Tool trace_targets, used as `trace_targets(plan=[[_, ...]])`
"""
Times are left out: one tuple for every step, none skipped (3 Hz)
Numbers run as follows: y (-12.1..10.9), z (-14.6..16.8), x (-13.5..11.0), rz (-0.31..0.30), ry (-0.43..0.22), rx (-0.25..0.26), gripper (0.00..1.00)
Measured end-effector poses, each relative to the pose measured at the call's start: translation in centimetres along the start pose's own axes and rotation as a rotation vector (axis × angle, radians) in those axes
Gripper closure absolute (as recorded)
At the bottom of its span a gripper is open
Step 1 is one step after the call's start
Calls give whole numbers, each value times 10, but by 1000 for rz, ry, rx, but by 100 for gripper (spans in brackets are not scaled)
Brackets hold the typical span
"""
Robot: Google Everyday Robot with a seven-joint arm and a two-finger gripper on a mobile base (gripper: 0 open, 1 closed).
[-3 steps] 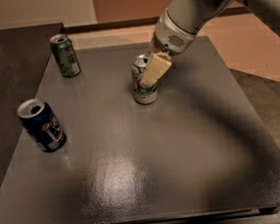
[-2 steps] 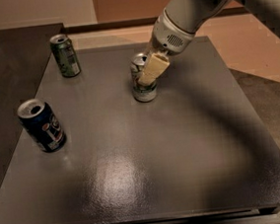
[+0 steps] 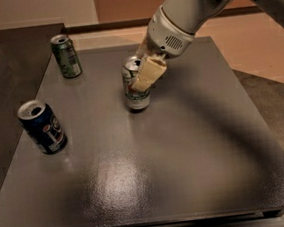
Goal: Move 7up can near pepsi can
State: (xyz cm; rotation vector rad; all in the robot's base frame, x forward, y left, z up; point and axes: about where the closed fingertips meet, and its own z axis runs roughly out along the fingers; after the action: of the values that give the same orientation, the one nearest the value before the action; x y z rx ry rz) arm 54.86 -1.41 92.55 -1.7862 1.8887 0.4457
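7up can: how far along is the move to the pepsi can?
Done: the gripper is at the upper right side of the 7up can. In hand: the grasp; whether it holds cannot be seen. Left: the rest of the move; the 7up can stands mid-way across the table, well apart from the pepsi can near the left edge.

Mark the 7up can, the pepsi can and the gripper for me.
7up can [image 3: 137, 97]: camera view, lower side wall, below the gripper.
pepsi can [image 3: 45, 130]: camera view, side wall at the logo.
gripper [image 3: 141, 82]: camera view, its tip, against the 7up can's upper side.
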Motion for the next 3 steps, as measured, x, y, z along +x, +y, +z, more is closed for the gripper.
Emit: trace_targets(plan=[[29, 1, -22, -80, -12, -27, 100], [52, 14, -44, -147, -21, -68, 100], [64, 32, -64, -195, -20, -104, 100]])
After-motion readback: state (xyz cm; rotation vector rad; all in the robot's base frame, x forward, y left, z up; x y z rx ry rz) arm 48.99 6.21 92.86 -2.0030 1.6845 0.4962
